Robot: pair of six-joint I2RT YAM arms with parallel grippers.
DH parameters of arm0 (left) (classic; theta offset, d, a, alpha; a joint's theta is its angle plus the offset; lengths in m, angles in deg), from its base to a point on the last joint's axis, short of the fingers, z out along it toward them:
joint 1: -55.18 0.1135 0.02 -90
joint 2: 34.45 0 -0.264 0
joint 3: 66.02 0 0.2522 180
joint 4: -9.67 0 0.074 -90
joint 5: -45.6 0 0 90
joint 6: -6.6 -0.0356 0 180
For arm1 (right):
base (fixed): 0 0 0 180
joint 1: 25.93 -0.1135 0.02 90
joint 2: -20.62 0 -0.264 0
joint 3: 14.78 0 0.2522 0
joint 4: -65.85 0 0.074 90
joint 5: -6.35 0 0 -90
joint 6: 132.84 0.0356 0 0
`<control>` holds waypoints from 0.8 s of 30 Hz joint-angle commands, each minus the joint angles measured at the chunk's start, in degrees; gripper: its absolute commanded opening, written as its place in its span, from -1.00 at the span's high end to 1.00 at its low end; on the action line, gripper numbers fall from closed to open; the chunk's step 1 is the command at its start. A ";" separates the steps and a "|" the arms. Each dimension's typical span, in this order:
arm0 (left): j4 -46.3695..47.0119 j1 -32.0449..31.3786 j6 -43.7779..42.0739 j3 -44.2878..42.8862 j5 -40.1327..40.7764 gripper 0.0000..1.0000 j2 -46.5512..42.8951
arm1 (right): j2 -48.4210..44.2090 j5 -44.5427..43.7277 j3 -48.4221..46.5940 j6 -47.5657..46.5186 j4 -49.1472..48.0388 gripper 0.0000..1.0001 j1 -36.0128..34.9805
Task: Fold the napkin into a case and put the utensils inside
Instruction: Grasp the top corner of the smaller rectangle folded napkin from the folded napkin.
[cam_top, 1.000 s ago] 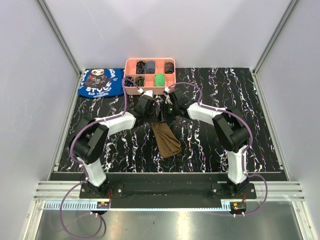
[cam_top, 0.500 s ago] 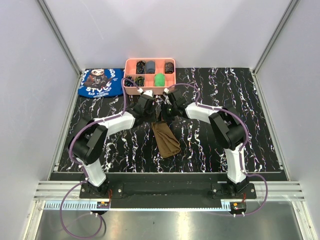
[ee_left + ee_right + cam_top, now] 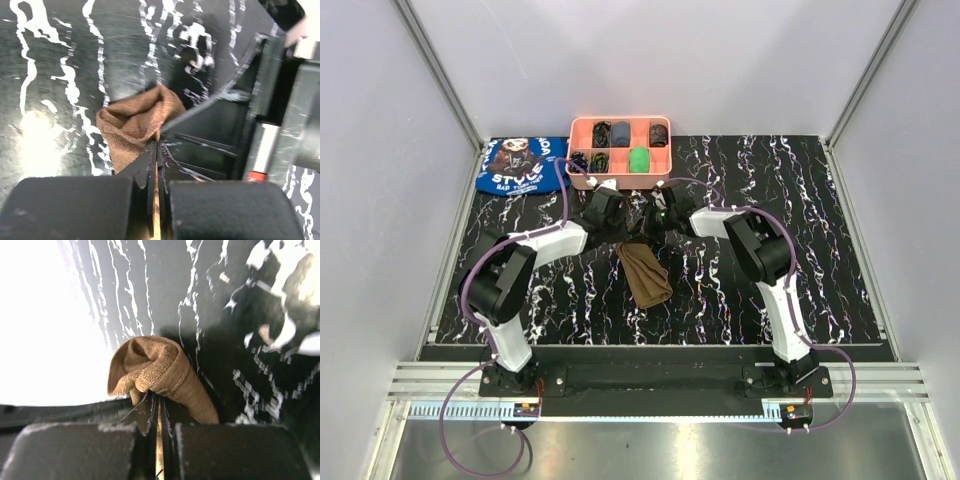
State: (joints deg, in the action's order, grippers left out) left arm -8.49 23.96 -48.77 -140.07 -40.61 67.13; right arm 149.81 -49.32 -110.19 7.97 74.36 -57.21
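Napkin [image 3: 645,275] pinched by both arms' fingers [image 3: 142,172]

Napkin [image 3: 646,275] on table [image 3: 800,260] before tray [image 3: 620,120], cloth [image 3: 520,165] leftward

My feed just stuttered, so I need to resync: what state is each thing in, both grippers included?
Left gripper: shut on the napkin.
Right gripper: shut on the napkin.
Napkin: bunched narrow, far end pinched by both grippers, rest lying on the table.
Pink tray: compartments filled with small items.
Blue cloth: spread flat at the far left corner.
Utensils: not visible in any view.
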 commanded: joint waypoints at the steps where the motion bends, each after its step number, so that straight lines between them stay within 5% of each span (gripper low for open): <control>1: -0.34 0.90 2.10 -0.09 -4.41 1.00 2.04 | 0.28 2.68 -1.07 4.13 -9.34 0.77 0.26; 12: -0.25 2.13 2.81 1.23 -4.67 1.00 -1.47 | -7.99 0.92 4.74 -5.54 -1.34 0.35 1.93; 24: 2.20 2.04 5.97 3.34 -8.10 1.00 -4.98 | -2.54 4.08 -0.53 -5.63 -1.34 0.75 1.58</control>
State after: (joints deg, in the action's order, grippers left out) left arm -8.23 26.23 -44.39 -137.80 -45.68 66.60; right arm 145.96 -47.05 -107.39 3.47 73.63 -55.49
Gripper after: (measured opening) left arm 0.004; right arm 0.157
